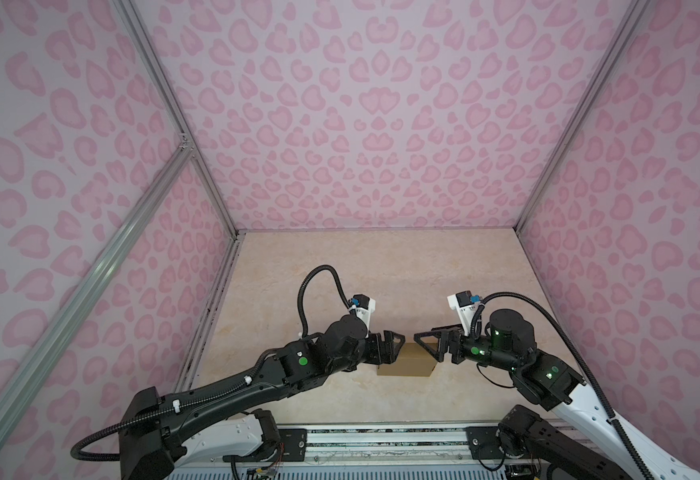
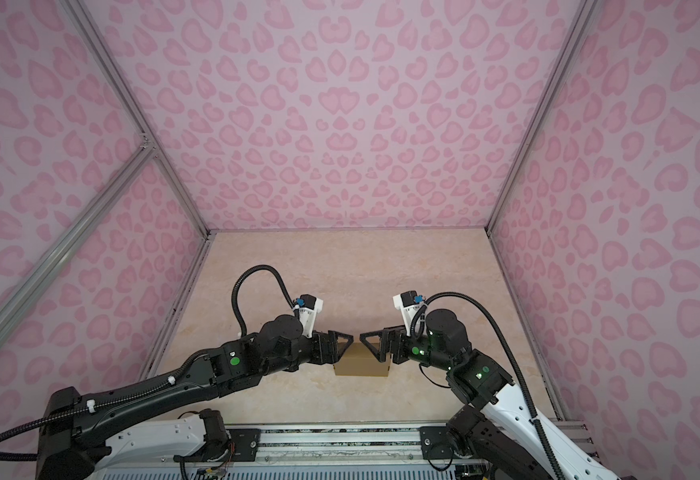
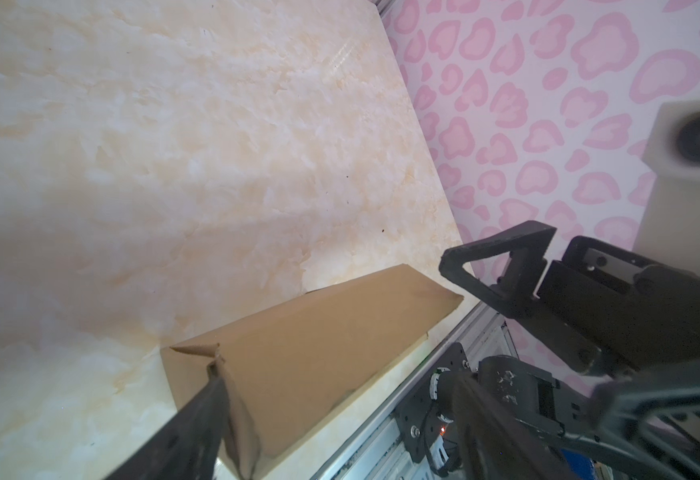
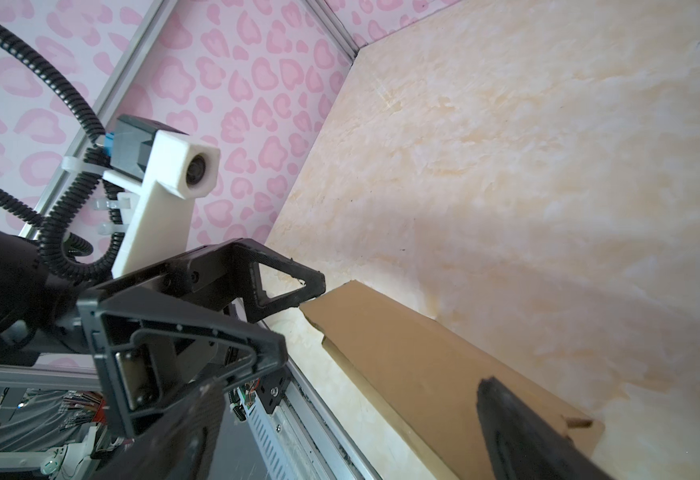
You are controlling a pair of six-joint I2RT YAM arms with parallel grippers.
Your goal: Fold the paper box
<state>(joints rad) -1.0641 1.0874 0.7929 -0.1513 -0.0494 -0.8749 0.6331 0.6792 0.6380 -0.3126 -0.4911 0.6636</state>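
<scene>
Currently the marbled table [image 1: 381, 266] carries only the paper box [image 1: 410, 363], which sits near the table's front edge, between the two arms, with wide bare surface behind it and to both sides. The pink-patterned walls [image 1: 340, 124] enclose the table on three sides, and the aluminium rail [image 1: 381, 440] runs just in front of the box.

The paper box appears as a closed, low brown block; in the left wrist view a corner tab [image 3: 198, 351] stands slightly proud of its end.

The left gripper [image 1: 396, 343] hangs over the box's left end with jaws spread wide, holding nothing; one finger [image 3: 198, 415] only overlaps the box end in the left wrist view. The right gripper [image 1: 425, 338] hangs over the right end, jaws likewise spread and empty.

Judgement: the fold looks almost complete, and the remaining step is probably seating the end tabs. To do this well, press each end inward squarely, keeping both ends supported so the light box does not slide.

Work toward the open rear; the front rail leaves little margin.
</scene>
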